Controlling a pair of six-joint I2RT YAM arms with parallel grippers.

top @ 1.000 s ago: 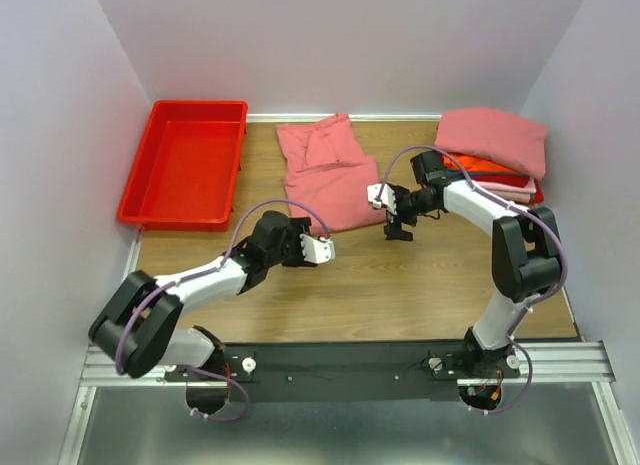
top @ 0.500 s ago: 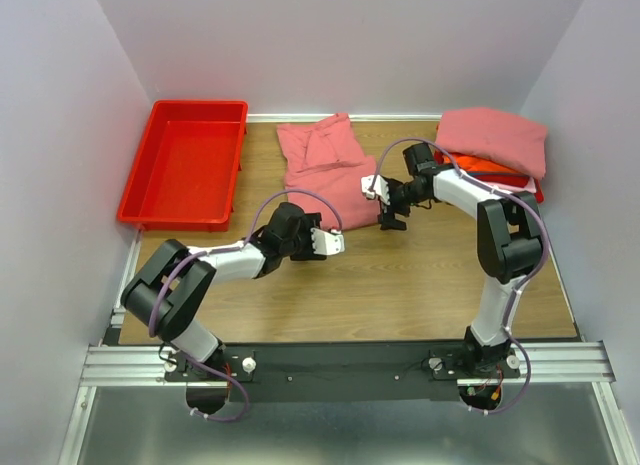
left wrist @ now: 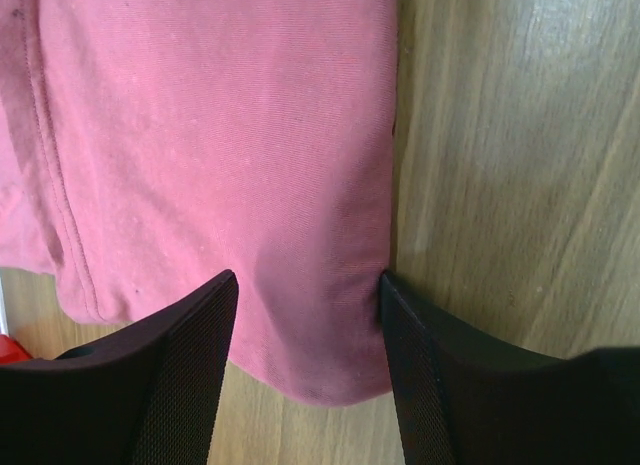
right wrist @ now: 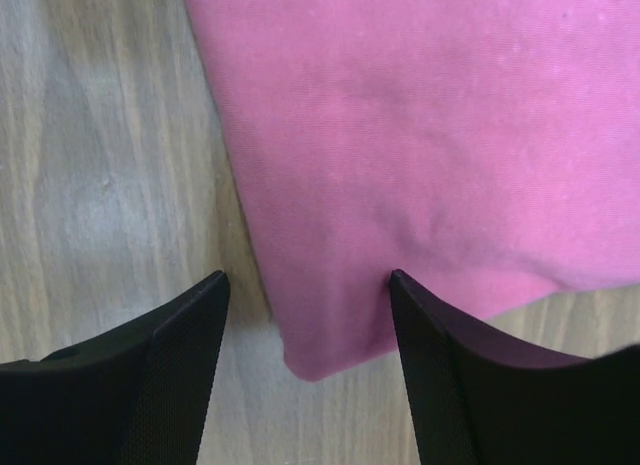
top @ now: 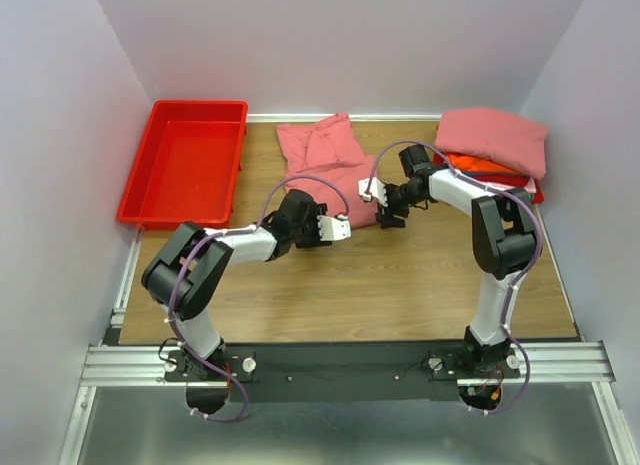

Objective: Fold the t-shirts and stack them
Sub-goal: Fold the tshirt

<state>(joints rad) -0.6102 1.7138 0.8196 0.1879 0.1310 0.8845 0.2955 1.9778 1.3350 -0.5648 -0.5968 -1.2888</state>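
A salmon-pink t-shirt (top: 322,170) lies partly folded on the wooden table at the back middle. My left gripper (top: 343,226) is at its near edge, and in the left wrist view its open jaws (left wrist: 308,277) straddle a rounded corner of the pink cloth (left wrist: 220,135); the right finger (left wrist: 425,375) touches the cloth's edge. My right gripper (top: 388,213) is at the shirt's near right corner. Its open jaws (right wrist: 308,275) straddle that corner of the shirt (right wrist: 420,125), and one finger (right wrist: 450,375) lies over the cloth. A stack of folded t-shirts (top: 495,145) sits at the back right.
An empty red plastic bin (top: 185,160) stands at the back left. Bare wooden table (top: 400,285) stretches between the shirt and the arm bases. Grey walls close in the left, back and right sides.
Both grippers have moved in onto the near corners of the pink shirt, the left rightward and back, the right one back. Both pairs of jaws have narrowed.
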